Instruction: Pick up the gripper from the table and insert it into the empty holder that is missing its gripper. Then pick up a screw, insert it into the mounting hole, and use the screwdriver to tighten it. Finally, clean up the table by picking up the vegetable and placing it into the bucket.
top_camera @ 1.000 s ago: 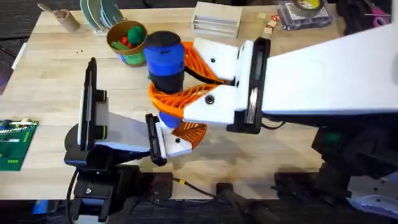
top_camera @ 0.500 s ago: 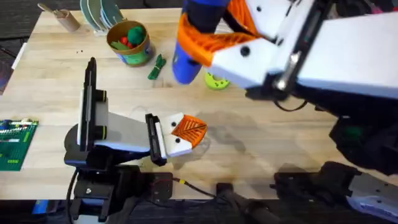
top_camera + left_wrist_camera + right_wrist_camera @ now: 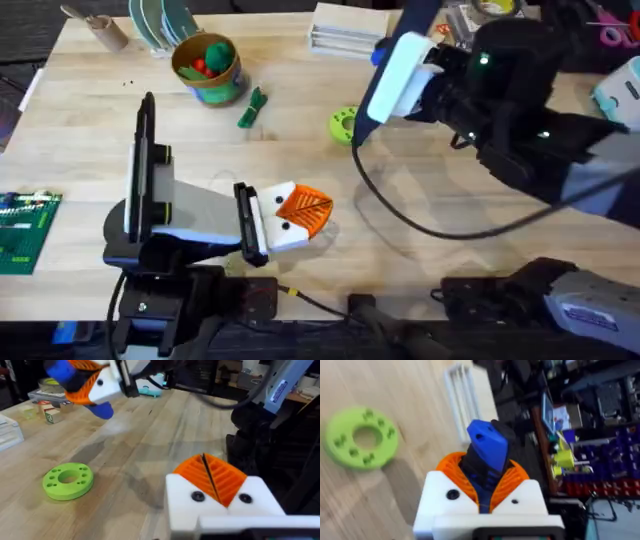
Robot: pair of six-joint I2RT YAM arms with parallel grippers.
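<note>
My left gripper rests low near the table's front, shut, and its two orange ribbed tips meet with nothing between them. Both its white finger bases carry a tip and a dark round spot, so an empty holder is out of view. My right gripper is raised at the back right, shut on the blue screwdriver, which also shows in the left wrist view. The dark-green vegetable lies on the table just right of the bucket.
A lime-green disc lies right of the vegetable. The bucket holds red and green toys. Clear cases, plates and a tray line the back edge. A green board sits at the left. A black cable loops over the middle.
My right arm lifted the screwdriver away from the left gripper and swung to the back right, uncovering the vegetable and the disc. The left arm has not moved.
</note>
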